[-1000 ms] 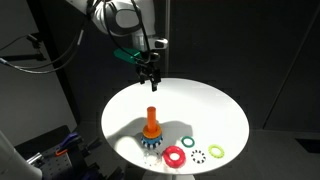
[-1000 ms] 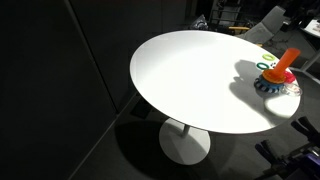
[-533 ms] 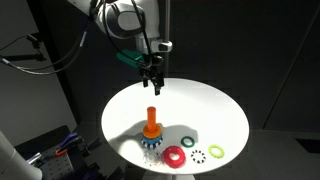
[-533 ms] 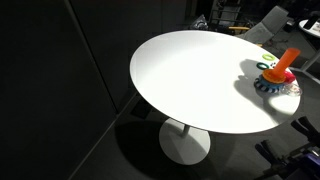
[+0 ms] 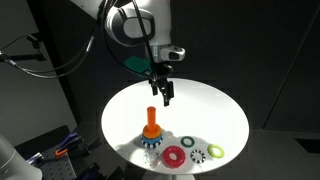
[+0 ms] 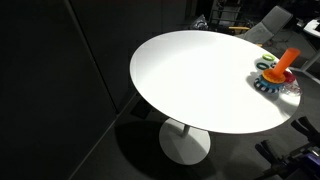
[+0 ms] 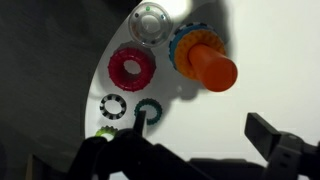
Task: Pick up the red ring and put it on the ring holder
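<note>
We hover the tool (image 5: 165, 96) above the surface (image 5: 205, 105), spread and empty; the red ring (image 5: 174, 156) lies flat just beside the ring holder (image 5: 151, 128); the approach is in hand; next, we judge, comes a descent onto its rim.

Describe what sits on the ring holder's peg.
Two rings show on the ring holder: its orange peg carries an orange one and a blue one. The red ring lies on the table beside it. The peg covers part of the base in the wrist view.

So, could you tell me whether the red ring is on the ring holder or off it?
Off: the red ring lies flat on the table beside the base of the ring holder, whose peg carries an orange ring and a blue ring.
</note>
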`<state>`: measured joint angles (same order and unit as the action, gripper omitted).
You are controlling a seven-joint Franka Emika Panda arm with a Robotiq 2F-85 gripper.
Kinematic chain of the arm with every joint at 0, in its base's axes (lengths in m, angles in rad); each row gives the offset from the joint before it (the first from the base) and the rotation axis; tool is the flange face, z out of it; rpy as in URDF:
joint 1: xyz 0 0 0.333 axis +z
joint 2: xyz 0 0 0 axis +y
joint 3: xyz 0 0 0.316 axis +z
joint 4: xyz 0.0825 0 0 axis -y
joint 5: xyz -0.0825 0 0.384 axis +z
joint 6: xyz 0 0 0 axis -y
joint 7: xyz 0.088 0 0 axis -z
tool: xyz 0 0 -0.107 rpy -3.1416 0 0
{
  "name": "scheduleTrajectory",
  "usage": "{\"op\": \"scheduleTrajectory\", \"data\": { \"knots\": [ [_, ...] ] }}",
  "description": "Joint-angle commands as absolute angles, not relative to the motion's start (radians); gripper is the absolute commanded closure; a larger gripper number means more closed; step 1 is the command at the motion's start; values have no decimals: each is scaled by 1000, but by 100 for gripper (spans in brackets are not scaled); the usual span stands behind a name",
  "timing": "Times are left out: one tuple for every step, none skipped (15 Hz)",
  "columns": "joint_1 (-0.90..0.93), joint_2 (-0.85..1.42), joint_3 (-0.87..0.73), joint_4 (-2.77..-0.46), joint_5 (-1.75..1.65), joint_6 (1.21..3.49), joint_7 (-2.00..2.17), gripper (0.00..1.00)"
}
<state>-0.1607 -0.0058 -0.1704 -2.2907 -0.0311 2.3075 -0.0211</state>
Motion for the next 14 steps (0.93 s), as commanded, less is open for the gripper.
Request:
{"op": "scheduleTrajectory", "data": {
  "knots": [
    [-187,82,-193,-2246,-20,2344,-6,0],
    [-194,109,-199,-2238,-21,2356,-2,0],
    [-199,133,-204,-2229,-16,2365,0,0],
    [-204,157,-208,-2221,-13,2376,6,0],
    [-209,184,-212,-2213,-11,2391,13,0],
    [-213,206,-215,-2204,-7,2395,17,0],
    [-217,229,-218,-2195,-5,2402,24,0],
    [-220,249,-219,-2188,0,2410,27,0],
    [-222,266,-220,-2180,4,2414,31,0],
    [-223,280,-220,-2173,8,2415,36,0],
    [-225,285,-216,-2169,20,2408,30,0],
    [-220,261,-218,-2204,-2,2414,18,0],
    [-220,272,-218,-2197,5,2414,18,0],
    [-220,278,-218,-2192,7,2414,18,0]
  ]
}}
